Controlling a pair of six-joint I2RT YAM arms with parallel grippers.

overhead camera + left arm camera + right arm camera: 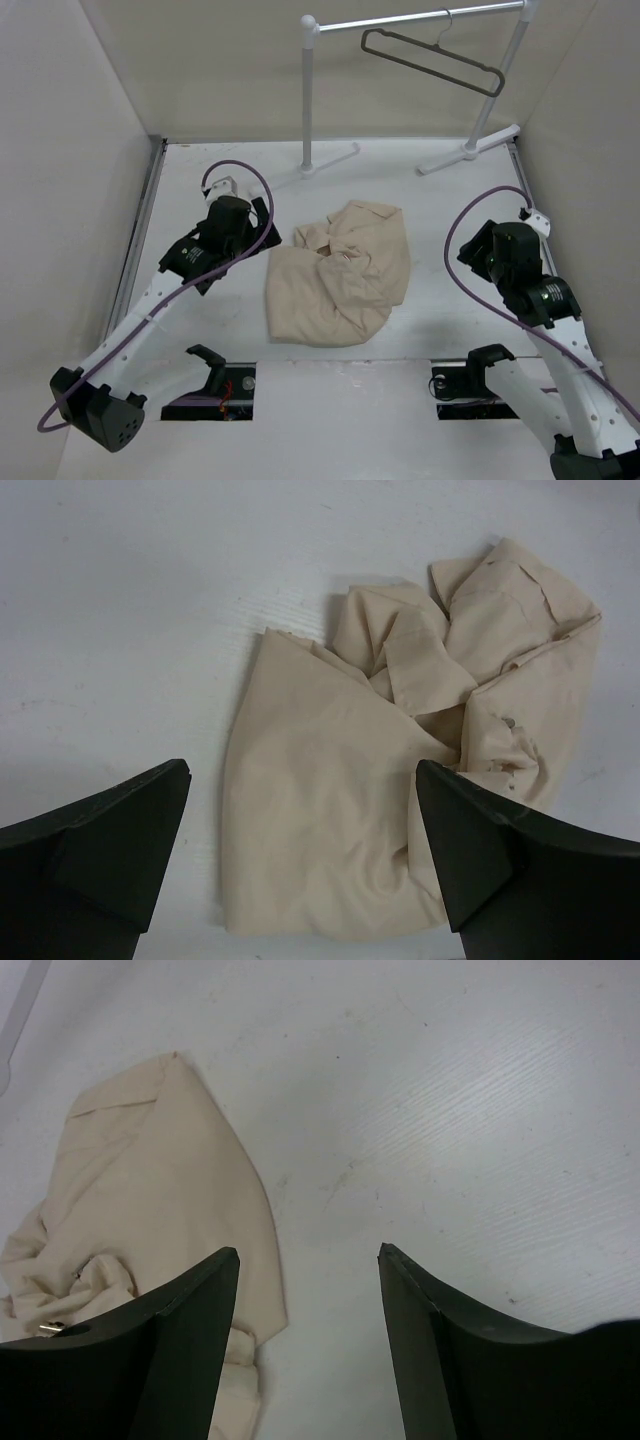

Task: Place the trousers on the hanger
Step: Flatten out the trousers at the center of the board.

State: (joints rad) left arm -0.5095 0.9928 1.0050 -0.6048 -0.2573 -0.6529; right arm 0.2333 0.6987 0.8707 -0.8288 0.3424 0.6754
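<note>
The beige trousers (340, 272) lie crumpled in a heap on the white table between the two arms. They also fill the middle of the left wrist view (400, 750) and the left side of the right wrist view (150, 1210). The dark hanger (432, 60) hangs by its wire hook from the white rail at the back right. My left gripper (302, 770) is wide open above the heap's left part, holding nothing. My right gripper (308, 1252) is open over bare table just beside the cloth's right edge, and it holds nothing either.
A white tubular garment rail (410, 20) stands at the back on two feet (470, 150). White walls enclose the table on three sides. Two dark openings (215, 385) sit by the arm bases at the near edge.
</note>
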